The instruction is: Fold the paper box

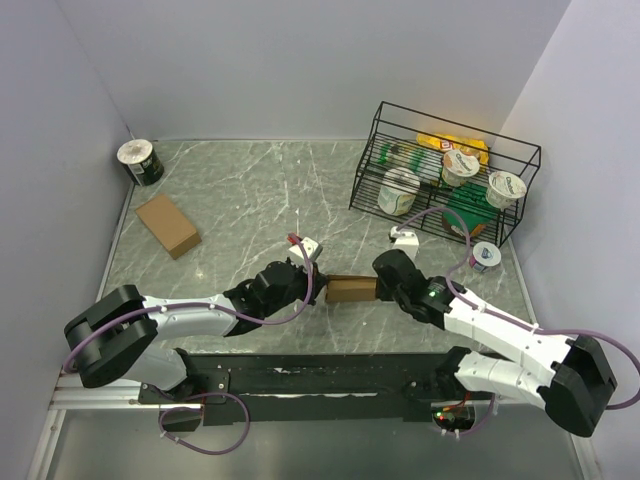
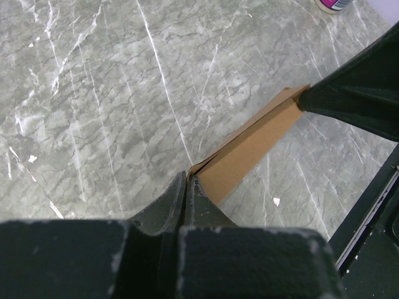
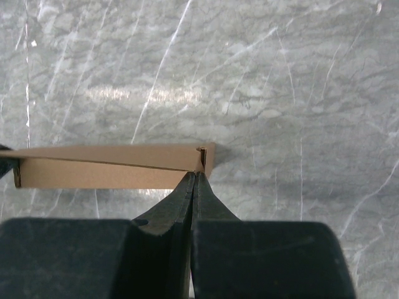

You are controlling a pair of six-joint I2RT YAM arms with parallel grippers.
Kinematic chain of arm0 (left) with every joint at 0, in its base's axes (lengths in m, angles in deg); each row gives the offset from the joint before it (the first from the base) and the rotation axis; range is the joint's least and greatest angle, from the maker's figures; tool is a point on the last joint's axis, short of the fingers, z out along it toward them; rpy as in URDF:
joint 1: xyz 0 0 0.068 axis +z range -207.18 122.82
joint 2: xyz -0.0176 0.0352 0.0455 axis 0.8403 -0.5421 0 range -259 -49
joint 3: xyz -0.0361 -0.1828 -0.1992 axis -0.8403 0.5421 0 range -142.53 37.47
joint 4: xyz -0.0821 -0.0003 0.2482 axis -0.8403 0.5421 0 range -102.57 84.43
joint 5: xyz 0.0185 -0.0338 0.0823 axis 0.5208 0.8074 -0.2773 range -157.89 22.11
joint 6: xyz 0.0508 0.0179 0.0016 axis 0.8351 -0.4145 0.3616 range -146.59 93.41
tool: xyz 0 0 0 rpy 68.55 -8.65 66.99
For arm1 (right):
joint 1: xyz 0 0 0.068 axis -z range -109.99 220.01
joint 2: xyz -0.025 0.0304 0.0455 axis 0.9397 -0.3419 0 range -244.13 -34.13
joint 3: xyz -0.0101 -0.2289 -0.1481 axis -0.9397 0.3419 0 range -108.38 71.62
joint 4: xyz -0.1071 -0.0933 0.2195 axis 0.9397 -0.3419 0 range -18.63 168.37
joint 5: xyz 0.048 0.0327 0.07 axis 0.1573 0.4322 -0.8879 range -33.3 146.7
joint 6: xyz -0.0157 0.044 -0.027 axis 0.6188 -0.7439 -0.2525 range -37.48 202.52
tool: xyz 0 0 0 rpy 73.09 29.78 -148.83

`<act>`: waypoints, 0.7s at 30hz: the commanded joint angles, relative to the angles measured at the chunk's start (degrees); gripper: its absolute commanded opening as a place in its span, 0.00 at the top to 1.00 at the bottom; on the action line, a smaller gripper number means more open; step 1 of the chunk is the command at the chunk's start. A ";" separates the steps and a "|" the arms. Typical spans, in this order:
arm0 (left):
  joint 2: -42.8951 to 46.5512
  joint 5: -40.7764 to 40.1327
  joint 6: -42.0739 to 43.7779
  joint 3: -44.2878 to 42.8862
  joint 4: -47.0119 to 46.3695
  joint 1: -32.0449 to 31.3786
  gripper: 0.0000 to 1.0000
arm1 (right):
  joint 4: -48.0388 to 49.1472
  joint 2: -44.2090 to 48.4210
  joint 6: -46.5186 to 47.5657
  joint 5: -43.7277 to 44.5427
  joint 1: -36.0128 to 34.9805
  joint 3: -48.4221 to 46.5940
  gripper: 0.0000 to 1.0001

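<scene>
Seems mid-closing: left hand (image 2: 189, 180) pinches one corner of the paper box (image 2: 246, 152), right hand (image 3: 195, 177) clenched at the other end (grip unclear); next needs gentle flap tucking

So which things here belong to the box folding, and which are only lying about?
Job: paper box, left gripper, right gripper, each shut on one end.
Lying about: second brown box, wire basket with cups, dark round container, small tub.
</scene>
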 commanded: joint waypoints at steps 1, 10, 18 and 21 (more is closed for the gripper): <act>1.02 -0.67 2.46 -0.33 -0.63 0.26 0.99 | -10.34 1.63 0.32 0.20 -0.03 -0.35 0.88; 1.64 0.73 5.01 -1.12 1.03 0.26 0.99 | -12.37 8.58 2.78 -2.34 -0.03 -4.57 0.38; 1.64 1.17 7.21 -1.03 1.21 0.26 0.99 | -8.33 6.39 15.52 -8.66 3.82 -9.84 0.50; 1.81 1.35 8.09 -1.12 1.21 0.26 0.99 | -7.09 3.49 20.18 -12.79 5.68 -11.95 0.57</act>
